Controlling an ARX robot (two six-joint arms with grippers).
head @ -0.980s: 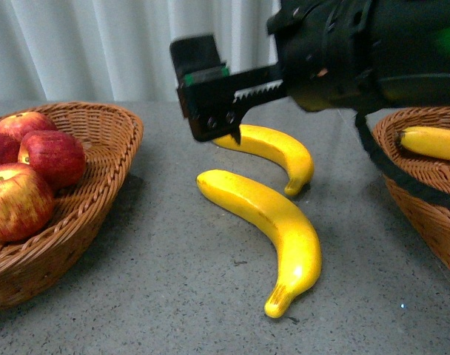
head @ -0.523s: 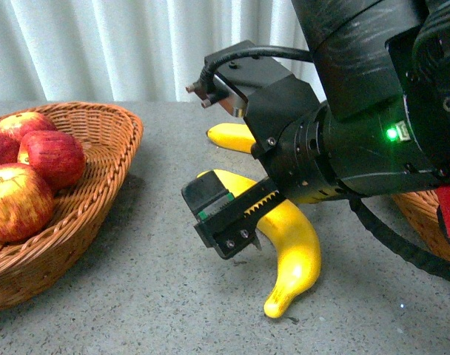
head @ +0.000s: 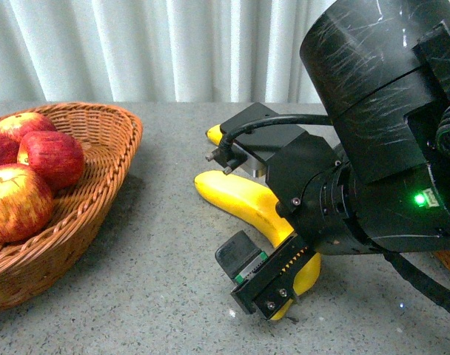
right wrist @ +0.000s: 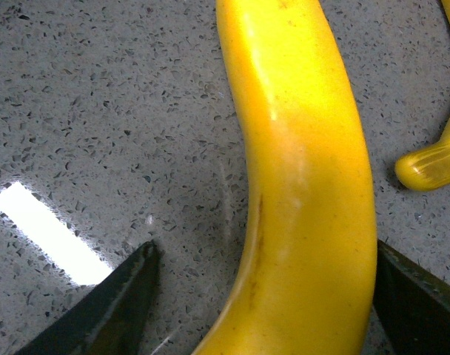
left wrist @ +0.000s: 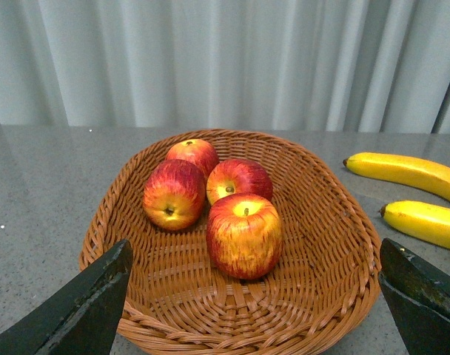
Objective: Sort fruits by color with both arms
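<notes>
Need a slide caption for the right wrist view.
Right end effector open, straddling a yellow banana on the speckled grey tabletop.

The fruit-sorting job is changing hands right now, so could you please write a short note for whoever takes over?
Left end effector: open, empty, hovering before the wicker basket.
Right end effector: open, low over the table, fingers either side of the near banana, not yet closed.
Done: four apples sit in the wicker basket.
To do: close on the near banana, then fetch the far banana; both lie on the table.
</notes>
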